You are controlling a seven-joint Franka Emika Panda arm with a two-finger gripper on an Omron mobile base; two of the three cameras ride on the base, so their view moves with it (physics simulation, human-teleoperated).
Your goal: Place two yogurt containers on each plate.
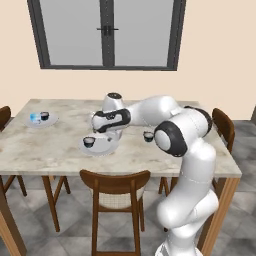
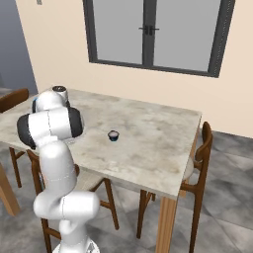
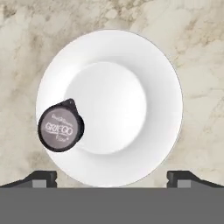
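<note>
Hand view: my gripper (image 3: 112, 177) gapes wide, empty, above the near plate (image 3: 144, 57); its yogurt cup (image 3: 60, 126) looks light and rigid, best pinched across its round sides.

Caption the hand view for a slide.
Open gripper above round white plate holding one dark yogurt cup on marble table.

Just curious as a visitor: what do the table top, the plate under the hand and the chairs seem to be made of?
Table top: looks like polished marble, beige with grey veining. Plate: plain glossy white, probably ceramic. Chairs: dark brown wood frames, with paler seats, possibly woven.
</note>
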